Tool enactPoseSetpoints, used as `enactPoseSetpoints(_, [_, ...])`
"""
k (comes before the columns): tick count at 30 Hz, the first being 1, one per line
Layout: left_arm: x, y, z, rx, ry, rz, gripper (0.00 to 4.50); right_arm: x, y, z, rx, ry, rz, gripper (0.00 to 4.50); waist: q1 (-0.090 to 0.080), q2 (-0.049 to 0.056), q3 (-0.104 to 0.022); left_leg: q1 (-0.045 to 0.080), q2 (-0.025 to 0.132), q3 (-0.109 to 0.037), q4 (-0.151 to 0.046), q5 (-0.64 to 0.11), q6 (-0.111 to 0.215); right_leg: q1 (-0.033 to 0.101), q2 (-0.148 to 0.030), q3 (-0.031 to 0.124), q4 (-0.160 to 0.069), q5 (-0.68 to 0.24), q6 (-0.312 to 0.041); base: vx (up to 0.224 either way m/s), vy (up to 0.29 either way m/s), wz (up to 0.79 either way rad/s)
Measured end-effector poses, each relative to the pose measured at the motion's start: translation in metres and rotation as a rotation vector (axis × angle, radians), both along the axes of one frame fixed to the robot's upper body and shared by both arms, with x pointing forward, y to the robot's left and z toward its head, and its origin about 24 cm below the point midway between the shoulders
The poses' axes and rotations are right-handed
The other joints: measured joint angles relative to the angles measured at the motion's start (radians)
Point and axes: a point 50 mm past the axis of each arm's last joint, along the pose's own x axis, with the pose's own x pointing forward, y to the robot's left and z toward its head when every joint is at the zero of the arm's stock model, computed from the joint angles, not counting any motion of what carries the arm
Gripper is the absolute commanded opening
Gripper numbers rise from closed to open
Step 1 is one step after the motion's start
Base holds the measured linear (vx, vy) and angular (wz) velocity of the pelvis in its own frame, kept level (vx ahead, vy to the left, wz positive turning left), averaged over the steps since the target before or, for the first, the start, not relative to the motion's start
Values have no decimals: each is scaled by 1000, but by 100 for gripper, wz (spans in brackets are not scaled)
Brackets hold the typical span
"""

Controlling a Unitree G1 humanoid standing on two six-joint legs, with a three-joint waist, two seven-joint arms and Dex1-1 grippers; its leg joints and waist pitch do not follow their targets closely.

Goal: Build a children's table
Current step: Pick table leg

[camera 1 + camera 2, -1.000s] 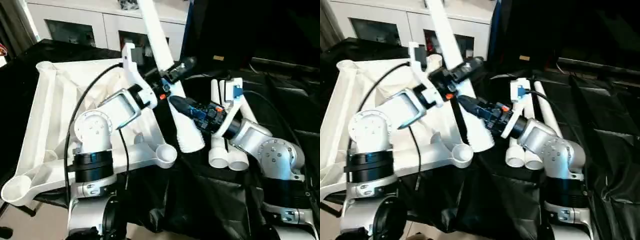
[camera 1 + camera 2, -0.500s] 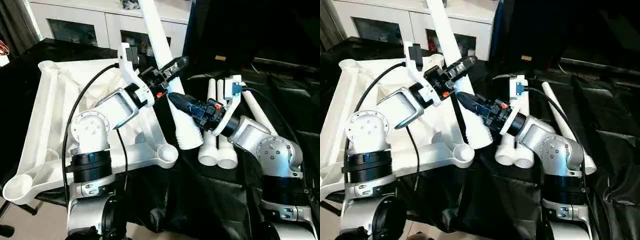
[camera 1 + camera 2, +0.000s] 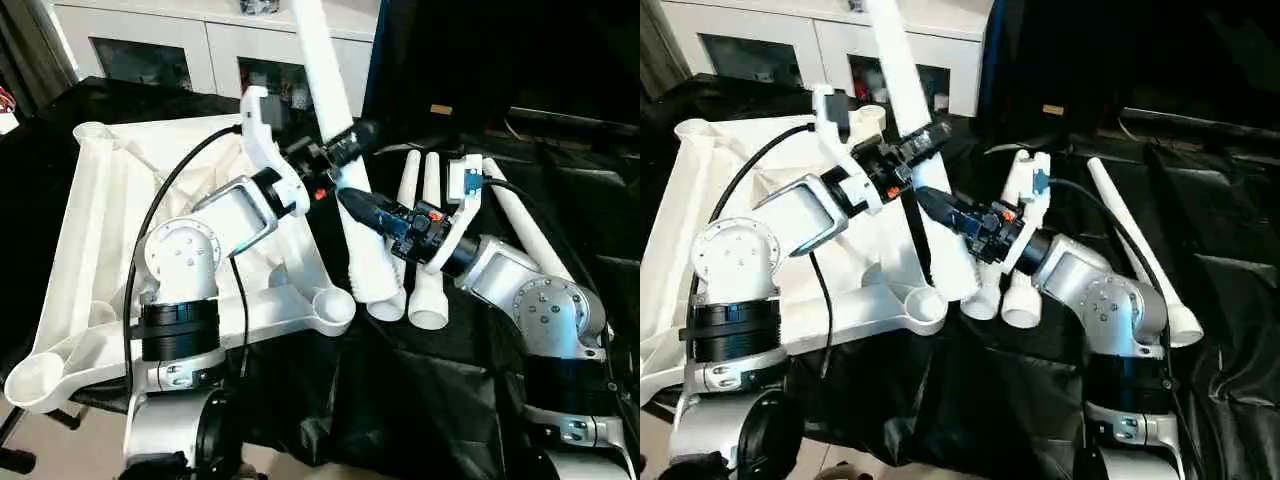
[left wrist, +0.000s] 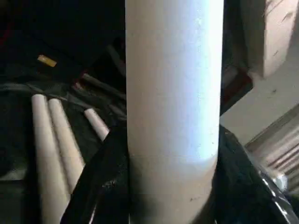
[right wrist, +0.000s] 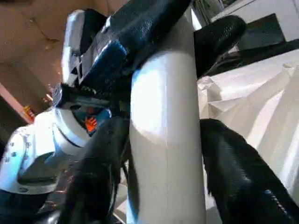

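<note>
White plastic table leg (image 3: 345,170), clamped by both the left gripper (image 3: 345,143) and right gripper (image 3: 362,207), stands tilted beside the upturned tabletop (image 3: 110,215); the next move likely means steering its wide end into the near corner socket (image 3: 331,305).

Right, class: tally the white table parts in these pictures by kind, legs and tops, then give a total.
legs: 4, namely 1 held leg and 3 lying legs
table top: 1
total: 5
</note>
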Motion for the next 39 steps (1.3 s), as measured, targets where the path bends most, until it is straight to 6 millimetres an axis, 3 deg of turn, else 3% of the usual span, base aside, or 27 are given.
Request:
enactPoseSetpoints(7, [-2, 0, 4, 172, -87, 14, 186, -3, -7, -1, -175, -3, 17, 310, 0, 0, 0, 0, 0, 0, 0, 0, 0, 0, 0, 0, 0, 0, 0, 0, 0, 0])
enactPoseSetpoints(16, [-4, -4, 4, 257, -134, -11, 186, -5, -5, -2, -329, 16, 73, 310, 0, 0, 0, 0, 0, 0, 0, 3, -4, 0, 0, 0, 0, 0, 0, 0, 0, 0])
enactPoseSetpoints(39, [-18, -17, 8, 298, -236, -146, 186, -10, 9, -12, -410, 27, 163, 310, 1, -1, 0, -5, 0, 0, 1, 3, -4, -1, 0, 0, 2, 0, 0, 0, 0, 0])
